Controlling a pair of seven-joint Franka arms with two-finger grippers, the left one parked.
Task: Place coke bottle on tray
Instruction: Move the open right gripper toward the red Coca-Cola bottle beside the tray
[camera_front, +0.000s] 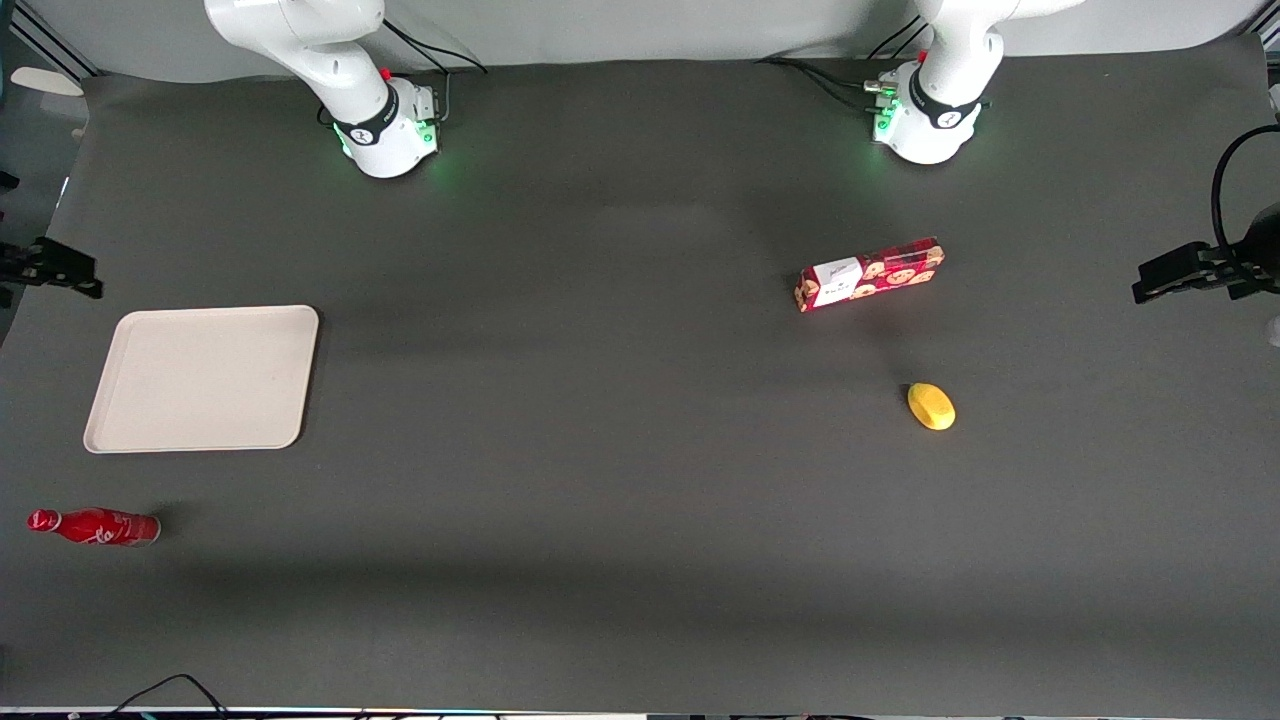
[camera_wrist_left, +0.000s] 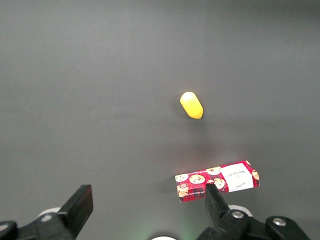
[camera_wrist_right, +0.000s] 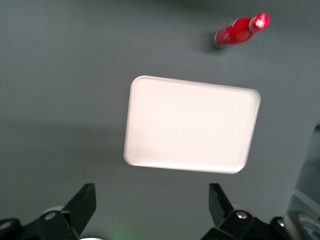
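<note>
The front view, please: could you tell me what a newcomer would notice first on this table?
Probably the cream tray, pale against the dark table toward the working arm's end, with nothing on it. Next the red coke bottle, nearer the front camera than the tray and apart from it. The right arm's pincer hangs open above the tray, holding nothing; a cookie box and a yellow lemon-like object sit toward the parked arm's end.

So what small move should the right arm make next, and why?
Probably carry the open claw over and past the empty tray toward the coke bottle, which lies on the table nearer the front camera than the tray, ungrasped, with the claw high above the tray.
</note>
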